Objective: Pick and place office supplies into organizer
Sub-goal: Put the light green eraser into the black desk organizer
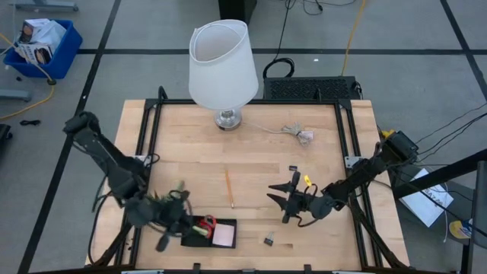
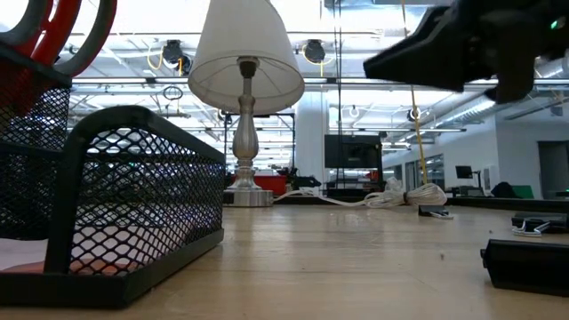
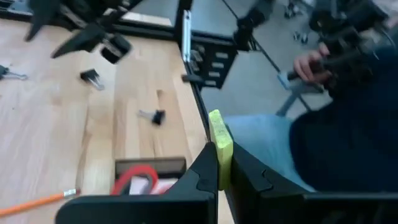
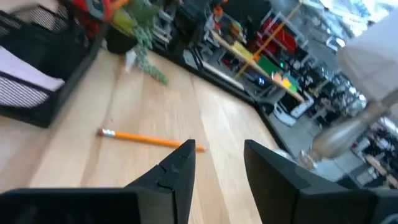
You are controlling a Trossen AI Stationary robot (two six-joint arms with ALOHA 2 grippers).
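The black mesh organizer (image 1: 209, 232) stands at the table's near edge. Red-handled scissors (image 1: 204, 224) and a pink pad (image 1: 224, 236) are in it. My left gripper (image 1: 181, 222) hovers at its left end, shut. A yellow strip (image 3: 219, 146) shows between the fingertips. An orange pencil (image 1: 229, 189) lies flat mid-table. Black binder clips (image 1: 268, 240) (image 1: 292, 168) lie to the right. My right gripper (image 1: 278, 202) is open above the table, right of the pencil, with nothing between its fingers (image 4: 180, 165). My left gripper has its shut fingertips (image 3: 199, 177) on either side of the yellow strip. I cannot tell whether the strip is a held thing or part of the gripper. It stands upright between the tips, clear of the table.
A white-shaded lamp (image 1: 223, 65) stands at the far edge, with a pale cable bundle (image 1: 300, 135) to its right. A green plant (image 4: 134, 25) stands by the organizer. A person in dark blue (image 3: 348, 124) is beyond the table's near edge. Bare wood lies mid-table.
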